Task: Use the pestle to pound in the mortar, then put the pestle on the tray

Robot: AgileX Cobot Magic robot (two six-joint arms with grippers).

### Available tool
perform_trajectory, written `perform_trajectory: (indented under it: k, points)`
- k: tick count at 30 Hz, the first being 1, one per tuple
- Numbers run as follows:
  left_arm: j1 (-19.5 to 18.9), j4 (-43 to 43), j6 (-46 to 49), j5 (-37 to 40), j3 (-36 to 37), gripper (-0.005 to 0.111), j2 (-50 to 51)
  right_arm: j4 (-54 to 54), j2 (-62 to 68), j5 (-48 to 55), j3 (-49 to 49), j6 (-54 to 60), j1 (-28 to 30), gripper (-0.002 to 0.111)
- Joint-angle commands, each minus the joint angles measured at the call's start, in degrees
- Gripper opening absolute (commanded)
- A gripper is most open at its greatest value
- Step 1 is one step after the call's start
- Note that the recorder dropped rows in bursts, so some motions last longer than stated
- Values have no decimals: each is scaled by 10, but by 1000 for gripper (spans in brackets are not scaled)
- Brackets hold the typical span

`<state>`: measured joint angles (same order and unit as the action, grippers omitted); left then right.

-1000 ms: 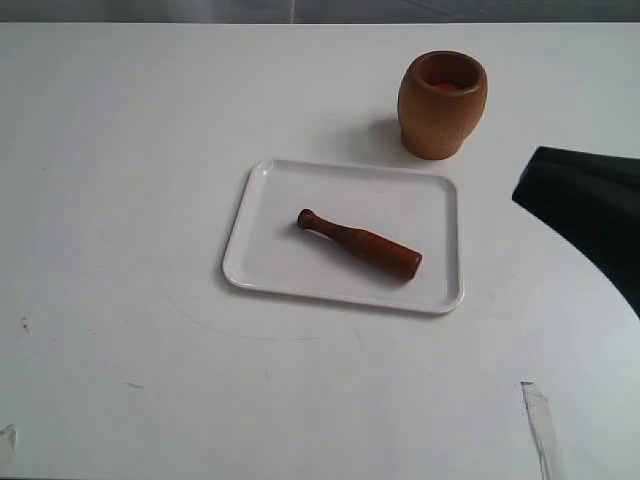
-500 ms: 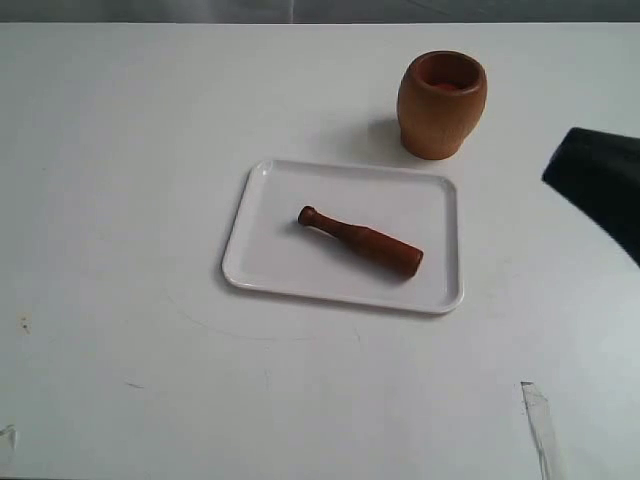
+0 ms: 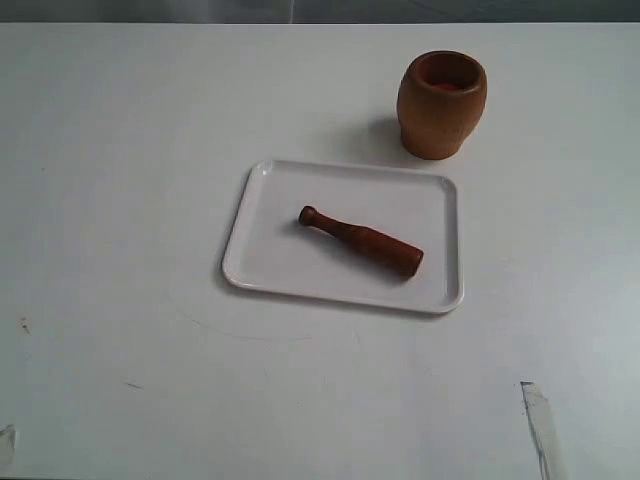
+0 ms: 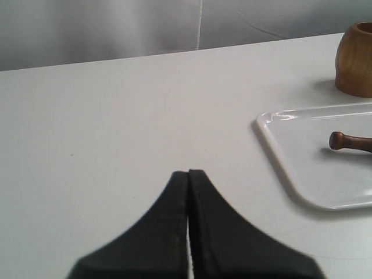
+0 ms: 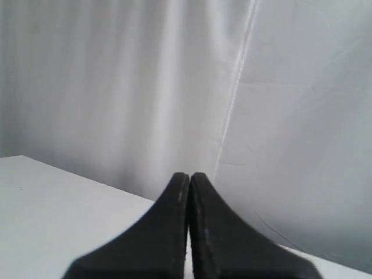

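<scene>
The dark reddish pestle (image 3: 361, 241) lies flat on the white tray (image 3: 270, 270) in the middle of the table, knob end pointing left. The light-brown mortar (image 3: 441, 104) stands upright behind the tray's right corner. Neither gripper shows in the exterior view. In the left wrist view my left gripper (image 4: 188, 172) is shut and holds nothing, well apart from the tray (image 4: 279, 151), the pestle's knob (image 4: 340, 140) and the mortar (image 4: 356, 59). The right gripper (image 5: 189, 174) is shut and holds nothing; it points at a white backdrop, with no task object in its view.
A white table (image 3: 120, 150) carries everything, with small scuff marks (image 3: 24, 325) near the front left and a strip of tape (image 3: 541, 425) at the front right. A grey wall (image 4: 116, 23) rises behind the far edge.
The right arm, a dark shape at the right edge of the exterior view, has drawn back rightward and left the picture. Pestle, tray and mortar have stayed where they were.
</scene>
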<state>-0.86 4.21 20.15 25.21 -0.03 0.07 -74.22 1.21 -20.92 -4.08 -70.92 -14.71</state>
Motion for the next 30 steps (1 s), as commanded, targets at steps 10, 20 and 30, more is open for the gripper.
perform_trajectory:
  k: [10, 20, 30]
  points:
    - [4, -4, -5, -2, 0, 0, -1, 21, -12, 34, 41, -18, 15, 0]
    - [4, -4, -5, -2, 0, 0, -1, 33, -12, 32, 41, -13, 15, 0]
    - [4, -4, -5, -2, 0, 0, -1, 644, -12, 169, 41, 616, 15, 0]
